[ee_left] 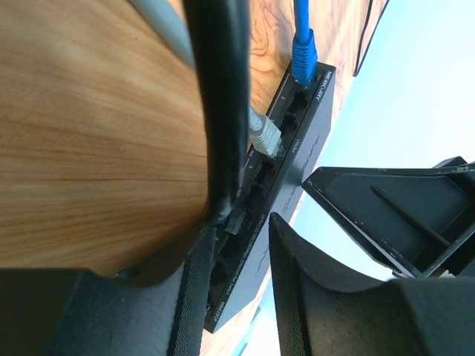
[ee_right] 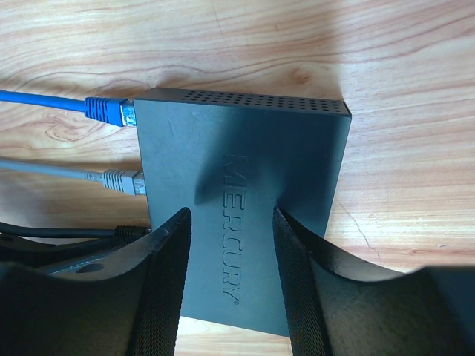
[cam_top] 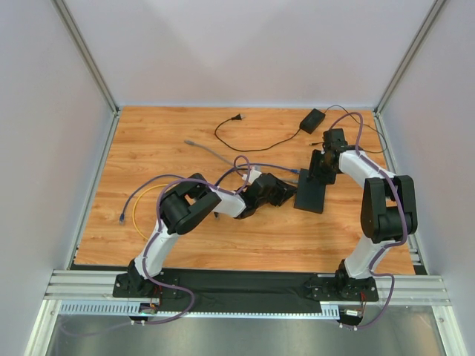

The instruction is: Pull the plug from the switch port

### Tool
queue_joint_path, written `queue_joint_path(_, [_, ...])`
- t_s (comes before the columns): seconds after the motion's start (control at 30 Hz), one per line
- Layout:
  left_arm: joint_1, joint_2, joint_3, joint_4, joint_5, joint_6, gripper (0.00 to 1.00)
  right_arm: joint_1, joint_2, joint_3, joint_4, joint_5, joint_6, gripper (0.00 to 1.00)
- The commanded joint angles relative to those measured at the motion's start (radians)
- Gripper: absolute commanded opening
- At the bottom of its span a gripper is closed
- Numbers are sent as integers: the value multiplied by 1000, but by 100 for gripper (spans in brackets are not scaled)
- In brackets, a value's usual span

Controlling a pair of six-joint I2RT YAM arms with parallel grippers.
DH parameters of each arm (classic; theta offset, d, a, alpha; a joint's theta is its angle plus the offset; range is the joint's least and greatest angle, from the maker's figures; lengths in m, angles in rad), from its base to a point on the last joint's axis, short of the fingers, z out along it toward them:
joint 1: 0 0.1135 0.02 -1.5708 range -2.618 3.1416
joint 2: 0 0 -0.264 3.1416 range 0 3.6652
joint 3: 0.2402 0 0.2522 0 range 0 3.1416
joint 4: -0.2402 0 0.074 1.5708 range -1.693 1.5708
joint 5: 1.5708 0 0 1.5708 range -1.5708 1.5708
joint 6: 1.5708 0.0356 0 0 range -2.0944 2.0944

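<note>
The switch [cam_top: 310,194] is a flat black box marked MERCURY [ee_right: 237,222] lying right of the table's middle. Three plugs sit in its port edge: a blue plug [ee_right: 107,111], a grey plug [ee_right: 122,180] and a black plug [ee_right: 130,233]. In the left wrist view they show as blue [ee_left: 303,52], grey [ee_left: 263,133] and black [ee_left: 234,219]. My left gripper [ee_left: 241,289] is open at the port edge [cam_top: 286,191], its fingertips just short of the black plug, holding nothing. My right gripper [ee_right: 230,282] is open over the switch's top [cam_top: 320,167].
A small black power adapter [cam_top: 312,119] with a thin black cord lies at the back right. A loose grey cable [cam_top: 204,148] runs across the middle. Yellow and purple cables [cam_top: 141,200] loop at the left. Walls close in the table on three sides.
</note>
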Motion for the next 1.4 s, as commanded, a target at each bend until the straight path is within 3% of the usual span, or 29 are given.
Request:
queue_joint_path(0.0, [-1, 22, 2, -25, -28, -3, 43, 4, 17, 28, 16, 12, -15, 50])
queue_joint_path(0.4, [-1, 50, -19, 73, -32, 30, 30, 27, 27, 42, -5, 38, -40, 50])
queue_joint_path(0.77, [-1, 62, -42, 133, -28, 47, 17, 121, 55, 95, -106, 202, -98, 59])
queue_joint_path(1.37, [10, 62, -56, 125, -17, 55, 13, 179, 127, 140, -137, 202, -107, 62])
